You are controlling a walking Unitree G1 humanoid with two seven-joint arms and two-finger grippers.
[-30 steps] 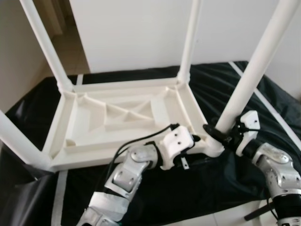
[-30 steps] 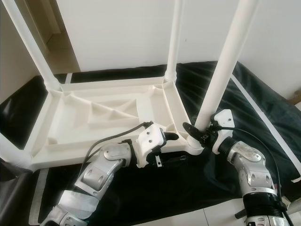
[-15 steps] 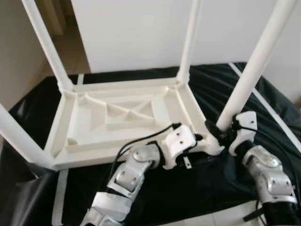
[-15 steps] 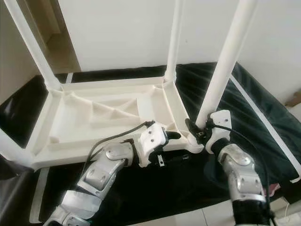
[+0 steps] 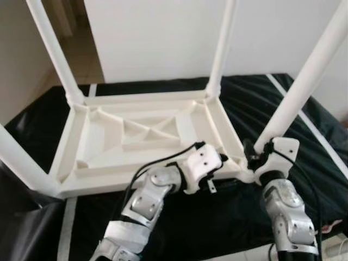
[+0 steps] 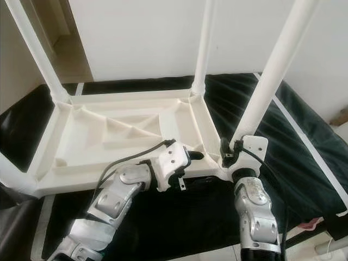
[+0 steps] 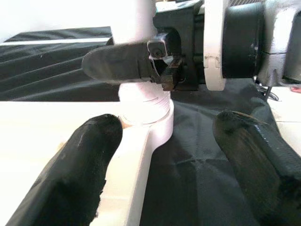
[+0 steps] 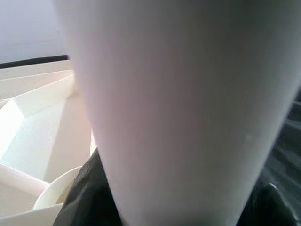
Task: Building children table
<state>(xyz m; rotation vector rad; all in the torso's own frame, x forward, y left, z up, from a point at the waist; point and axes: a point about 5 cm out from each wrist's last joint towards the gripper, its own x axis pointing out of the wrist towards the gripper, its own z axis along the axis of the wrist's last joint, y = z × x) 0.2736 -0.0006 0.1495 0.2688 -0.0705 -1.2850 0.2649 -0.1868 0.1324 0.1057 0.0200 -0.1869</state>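
- Black fingers of our left tool (image 5: 222,162) come first, nearest us: they stand spread, one on the near rim of the upturned children's table (image 5: 136,136), the other off over the black sheet (image 5: 228,217), pinching nothing.
- Just beyond, at the near right corner, our right tool (image 6: 228,155) is pressed against the foot of the near right leg (image 6: 272,76); in the left wrist view one of its fingers (image 7: 122,63) lies across the leg right above the corner socket (image 7: 146,106). We judge it clamped on the leg, with the far finger hidden behind it.
- Here's the relation that counts: the leg's long axis runs up and away from the socket, leaning a little to our right, and the right tool holds it at the very bottom, so any turn or push goes straight down that axis into the socket.
- Our left arm is plainly the nearer one; the right sits just beyond, placed to hold the leg.
- Farther off, the table lies tabletop-down on the sheet, its far legs (image 5: 220,49) upright near the white wall (image 5: 163,32).
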